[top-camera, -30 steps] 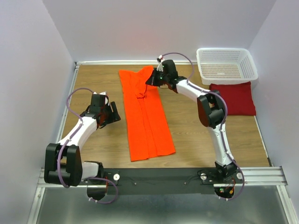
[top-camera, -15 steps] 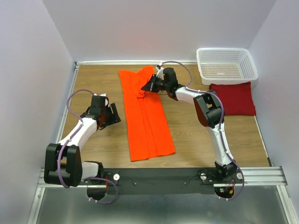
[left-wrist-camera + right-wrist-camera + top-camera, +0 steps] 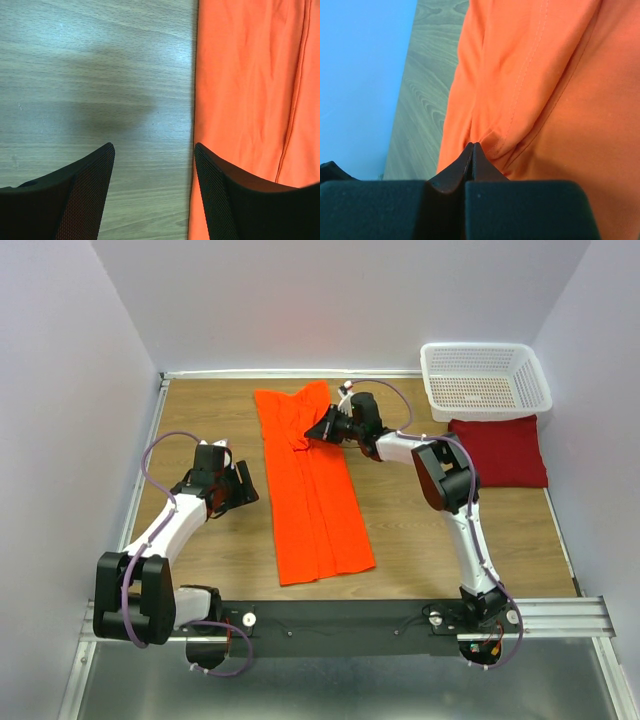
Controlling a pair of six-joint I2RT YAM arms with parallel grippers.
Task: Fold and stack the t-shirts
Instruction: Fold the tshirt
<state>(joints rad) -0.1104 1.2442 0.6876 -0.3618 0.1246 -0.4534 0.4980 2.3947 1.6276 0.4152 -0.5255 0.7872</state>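
No readable text, no labels, seemingly none

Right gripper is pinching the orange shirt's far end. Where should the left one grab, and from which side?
I'd take the orange t-shirt by its left long edge, level with the right gripper, coming from the left over the table. It lies flat as a long strip, that edge runs straight, and the open left gripper hangs beside it.
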